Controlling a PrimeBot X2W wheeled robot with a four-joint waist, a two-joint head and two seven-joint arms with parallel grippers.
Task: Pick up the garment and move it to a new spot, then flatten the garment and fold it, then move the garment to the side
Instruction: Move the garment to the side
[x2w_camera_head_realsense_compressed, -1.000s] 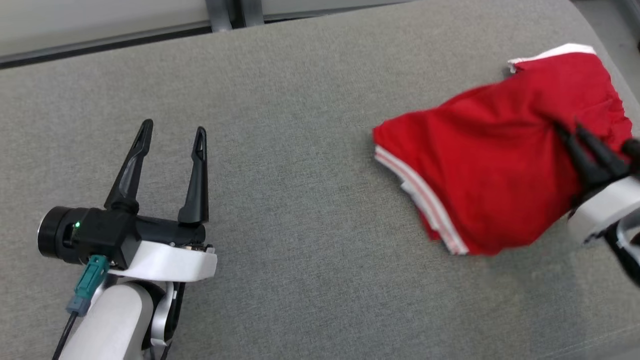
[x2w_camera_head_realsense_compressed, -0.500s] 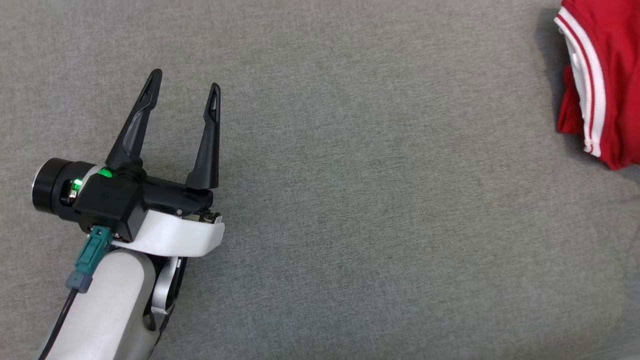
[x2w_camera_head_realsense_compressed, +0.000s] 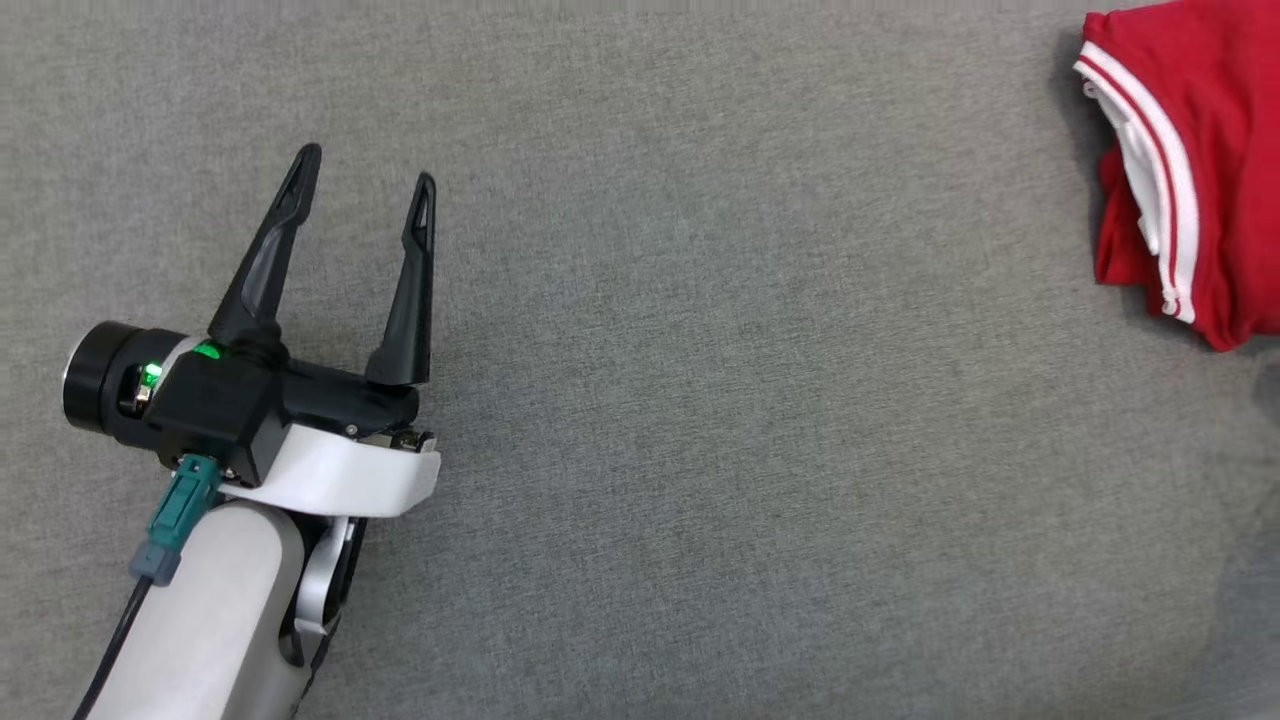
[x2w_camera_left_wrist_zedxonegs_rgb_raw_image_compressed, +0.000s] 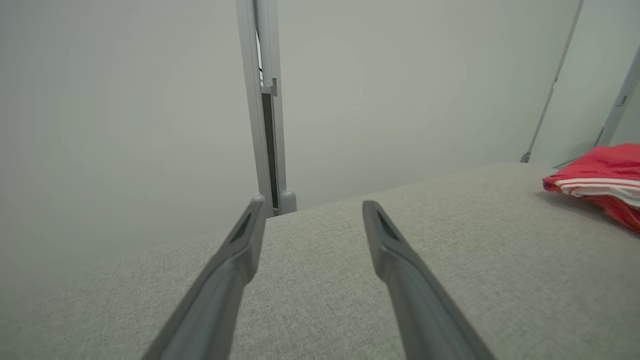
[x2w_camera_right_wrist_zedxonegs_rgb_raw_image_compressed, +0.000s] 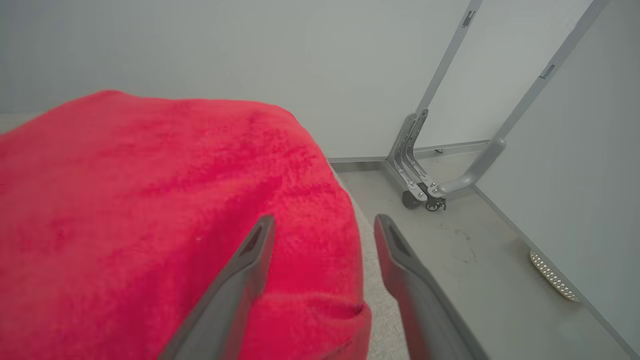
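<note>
The garment (x2w_camera_head_realsense_compressed: 1215, 150) is red with white striped trim and lies folded in a bundle at the far right edge of the grey fabric surface (x2w_camera_head_realsense_compressed: 720, 400). The left wrist view has the garment (x2w_camera_left_wrist_zedxonegs_rgb_raw_image_compressed: 602, 180) at its right edge. My left gripper (x2w_camera_head_realsense_compressed: 365, 165) hovers open at the lower left, far from the cloth, nothing between its fingers. In the right wrist view my right gripper (x2w_camera_right_wrist_zedxonegs_rgb_raw_image_compressed: 325, 222) stands open just over the garment (x2w_camera_right_wrist_zedxonegs_rgb_raw_image_compressed: 150, 210), its left finger above the red cloth and its right finger past the cloth's edge, gripping nothing.
The surface ends just right of the garment, with grey floor (x2w_camera_right_wrist_zedxonegs_rgb_raw_image_compressed: 480, 260) below it. A metal bracket with a caster (x2w_camera_right_wrist_zedxonegs_rgb_raw_image_compressed: 420, 185) stands on the floor by the pale wall. A grey post (x2w_camera_left_wrist_zedxonegs_rgb_raw_image_compressed: 265, 100) rises behind the surface's far edge.
The right gripper held the garment a second ago and now stands open over it. The head camera has shifted, so the garment sits at the picture's right edge. The left gripper stayed open.
</note>
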